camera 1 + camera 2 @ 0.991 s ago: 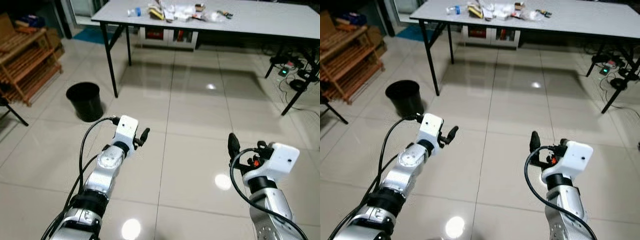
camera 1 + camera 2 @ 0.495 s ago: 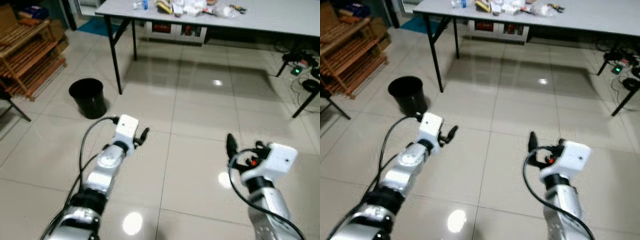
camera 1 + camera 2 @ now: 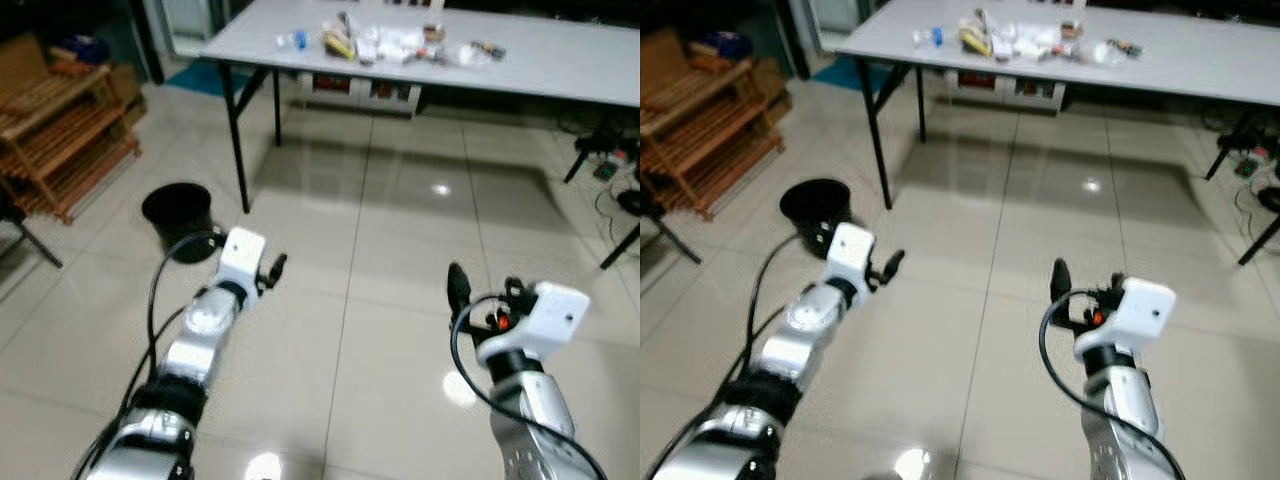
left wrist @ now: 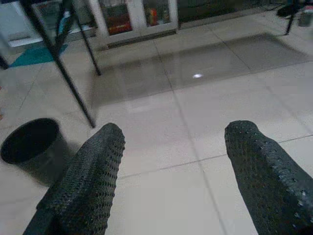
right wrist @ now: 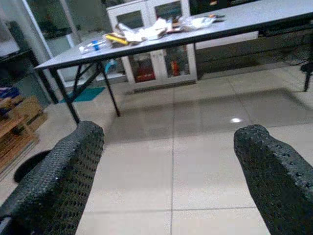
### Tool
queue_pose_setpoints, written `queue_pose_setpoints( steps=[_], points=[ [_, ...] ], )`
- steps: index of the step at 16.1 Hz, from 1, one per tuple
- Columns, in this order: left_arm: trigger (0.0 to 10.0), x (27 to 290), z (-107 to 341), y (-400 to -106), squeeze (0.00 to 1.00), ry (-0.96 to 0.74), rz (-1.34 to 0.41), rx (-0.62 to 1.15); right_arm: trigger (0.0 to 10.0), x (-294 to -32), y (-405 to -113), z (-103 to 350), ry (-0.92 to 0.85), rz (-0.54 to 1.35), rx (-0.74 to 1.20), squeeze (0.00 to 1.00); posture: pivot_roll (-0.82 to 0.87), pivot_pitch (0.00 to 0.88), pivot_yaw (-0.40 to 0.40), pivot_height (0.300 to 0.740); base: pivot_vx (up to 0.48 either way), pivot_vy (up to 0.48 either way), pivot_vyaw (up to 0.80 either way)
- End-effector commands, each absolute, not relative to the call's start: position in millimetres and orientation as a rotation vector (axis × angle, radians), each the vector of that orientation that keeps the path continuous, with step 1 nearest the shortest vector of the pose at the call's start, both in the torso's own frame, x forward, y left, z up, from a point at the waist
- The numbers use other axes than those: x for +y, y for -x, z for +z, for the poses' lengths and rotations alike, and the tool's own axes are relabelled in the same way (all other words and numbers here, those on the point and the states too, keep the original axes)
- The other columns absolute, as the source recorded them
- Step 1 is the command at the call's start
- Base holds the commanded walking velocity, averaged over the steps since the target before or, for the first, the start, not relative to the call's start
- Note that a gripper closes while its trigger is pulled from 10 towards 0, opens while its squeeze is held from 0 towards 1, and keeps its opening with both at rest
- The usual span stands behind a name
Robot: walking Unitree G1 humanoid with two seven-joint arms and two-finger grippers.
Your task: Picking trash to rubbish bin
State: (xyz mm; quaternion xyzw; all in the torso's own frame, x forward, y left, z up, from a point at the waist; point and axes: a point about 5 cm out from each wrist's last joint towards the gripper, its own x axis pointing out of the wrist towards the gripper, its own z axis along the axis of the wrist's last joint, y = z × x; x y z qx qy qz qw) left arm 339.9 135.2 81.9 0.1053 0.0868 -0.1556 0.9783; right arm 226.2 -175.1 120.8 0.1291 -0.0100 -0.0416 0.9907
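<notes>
A pile of trash (image 3: 385, 42) lies on the grey table (image 3: 540, 60) far ahead: crumpled white wrappers, a yellow item and a small plastic bottle (image 3: 291, 40). A black rubbish bin (image 3: 178, 217) stands on the floor by the table's left leg, its mouth dark inside. My left gripper (image 3: 276, 268) is held out high over the tiles, to the right of the bin, open and holding nothing. My right gripper (image 3: 470, 293) hovers over the floor on the right, open and holding nothing. The trash (image 5: 146, 32) and the bin (image 4: 30, 144) show beyond the fingers in the wrist views.
A wooden shelf rack (image 3: 55, 135) stands at the left wall. Cables and stand legs (image 3: 610, 160) lie on the floor at the far right. A low cabinet (image 3: 360, 88) sits under the table. Glossy tiles stretch between me and the table.
The whole view has shifted: the table and the bin sit lower and slightly nearer in the picture, so the camera has moved. Both grippers keep the same open pose.
</notes>
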Motion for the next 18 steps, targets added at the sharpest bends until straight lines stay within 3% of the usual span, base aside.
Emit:
queue_pose_setpoints(
  steps=[1,7,11,14,18],
  points=[
    [10.0,125.3,85.3,-341.2,0.00,-0.213,-0.340,0.155,10.0,-184.1,-223.5,117.5,-0.247,-0.125,-0.006,0.00,0.14,0.072,-0.005,0.740,0.446,0.000,0.00],
    [10.0,133.7,87.4,-340.2,0.00,-0.210,-0.309,0.151,10.0,-184.7,-223.7,113.6,-0.239,-0.154,0.017,0.00,0.16,0.078,-0.017,0.740,0.450,0.000,0.00],
    [10.0,147.7,87.7,-323.2,0.00,-0.189,-0.256,0.148,10.0,-184.1,-231.9,117.9,-0.213,-0.099,-0.004,0.00,0.20,0.083,-0.050,0.740,0.438,0.000,0.00],
    [10.0,167.6,74.2,-306.4,0.00,-0.202,-0.173,0.192,10.0,-184.1,-240.8,124.2,-0.178,-0.053,-0.025,0.00,0.24,0.091,-0.087,0.740,0.000,0.000,0.00],
    [10.0,174.1,76.4,-294.6,0.00,-0.216,-0.170,0.193,10.0,-175.5,-241.9,122.2,-0.117,0.012,-0.014,0.00,0.26,0.108,-0.101,0.740,0.000,0.000,0.00]
  ],
)
